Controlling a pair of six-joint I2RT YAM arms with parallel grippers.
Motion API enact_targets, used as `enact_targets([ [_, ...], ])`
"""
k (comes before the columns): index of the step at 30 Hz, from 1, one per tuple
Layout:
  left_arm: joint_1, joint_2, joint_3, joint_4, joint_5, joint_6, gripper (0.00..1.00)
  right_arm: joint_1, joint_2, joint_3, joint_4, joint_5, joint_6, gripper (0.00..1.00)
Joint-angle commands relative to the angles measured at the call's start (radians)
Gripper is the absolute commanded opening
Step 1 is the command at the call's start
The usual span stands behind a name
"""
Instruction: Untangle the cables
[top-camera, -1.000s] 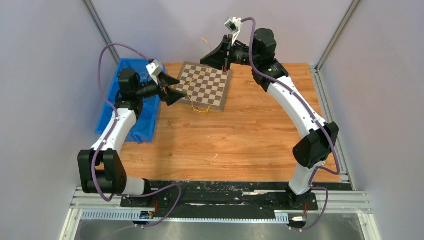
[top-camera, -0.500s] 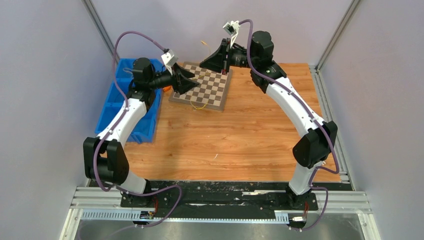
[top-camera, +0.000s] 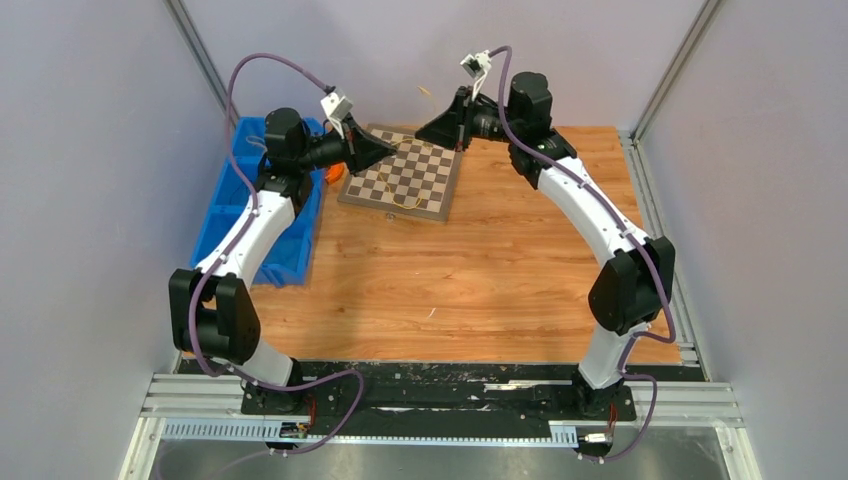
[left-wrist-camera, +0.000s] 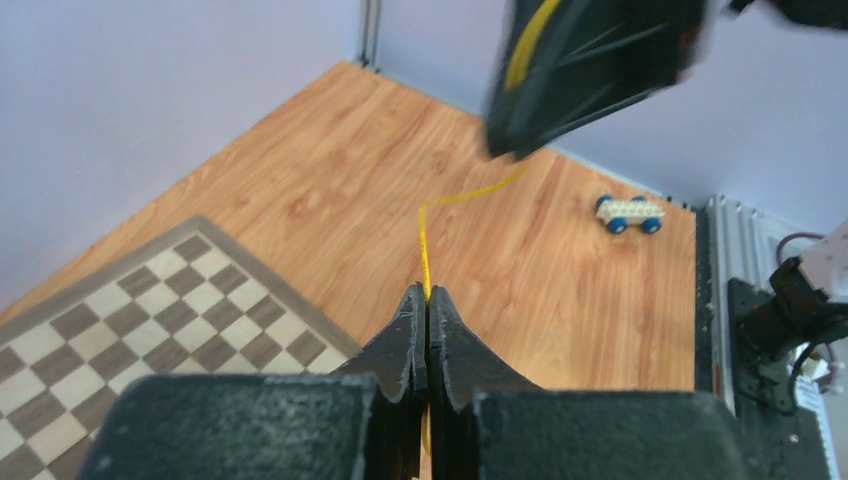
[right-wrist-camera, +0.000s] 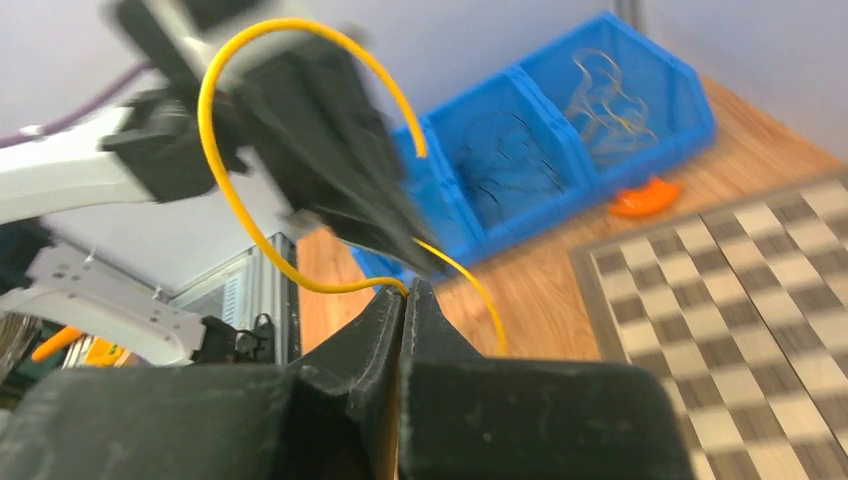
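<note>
Both grippers hang close together over the far edge of the checkerboard (top-camera: 425, 185). My left gripper (top-camera: 392, 148) (left-wrist-camera: 427, 296) is shut on a thin yellow cable (left-wrist-camera: 424, 235) that runs from its tips up toward the blurred right gripper (left-wrist-camera: 590, 60). My right gripper (top-camera: 420, 132) (right-wrist-camera: 408, 288) is also shut on a yellow cable (right-wrist-camera: 215, 150), which loops up and over in front of the blurred left gripper (right-wrist-camera: 340, 170). A yellow strand (top-camera: 404, 206) hangs down onto the board. I cannot tell whether both hold the same cable. No blue-grey or dark cables show among the yellow.
A blue bin (top-camera: 235, 210) (right-wrist-camera: 560, 130) with thin wires in its compartments stands at the table's left edge. An orange piece (top-camera: 333, 172) (right-wrist-camera: 640, 197) lies between bin and checkerboard. A small white toy car with blue wheels (left-wrist-camera: 630, 213) sits on the wood.
My left gripper rose and moved right toward the right gripper, then shut on the yellow cable. The right gripper shifted slightly right, still shut. The yellow strand lifted off the wood.
</note>
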Motion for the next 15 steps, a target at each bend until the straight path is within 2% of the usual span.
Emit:
enact_targets([
  [1, 0.005, -0.105, -0.029, 0.42, 0.03, -0.331, 0.0, -0.065, 0.01, -0.082, 0.015, 0.048, 0.064, 0.0],
  [3, 0.004, -0.084, -0.006, 0.537, 0.008, -0.471, 0.0, -0.055, 0.046, -0.095, 0.014, 0.032, 0.075, 0.0],
  [7, 0.003, -0.028, 0.076, 0.639, -0.082, -0.661, 0.0, 0.018, 0.088, -0.052, 0.026, -0.011, 0.078, 0.0],
  [12, 0.003, 0.011, 0.138, 0.635, -0.186, -0.706, 0.0, 0.096, 0.107, 0.011, 0.03, -0.066, 0.048, 0.01],
  [15, 0.009, -0.004, 0.133, 0.616, -0.203, -0.664, 0.0, 0.087, 0.102, -0.009, 0.018, -0.074, 0.032, 0.08],
])
